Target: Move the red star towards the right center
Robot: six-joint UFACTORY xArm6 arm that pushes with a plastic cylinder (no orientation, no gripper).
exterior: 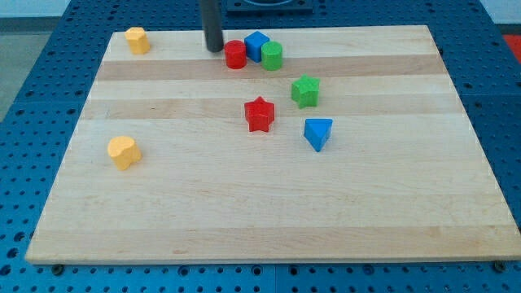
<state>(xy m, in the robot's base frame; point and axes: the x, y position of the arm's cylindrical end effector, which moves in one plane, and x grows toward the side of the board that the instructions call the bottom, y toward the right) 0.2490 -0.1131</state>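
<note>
The red star (260, 114) lies near the middle of the wooden board (269, 220), a little above centre. My tip (214, 48) is at the view's top, well up and to the left of the star, just left of a red cylinder (235, 54). The rod rises out of the view's top edge. A green star-like block (306, 90) sits up and right of the red star. A blue triangular block (317, 133) sits down and right of it.
A blue block (256, 45) and a green cylinder (272, 56) stand right of the red cylinder at the top. A yellow block (137, 39) is at the top left corner. A yellow heart-like block (124, 152) is at the left. Blue pegboard surrounds the board.
</note>
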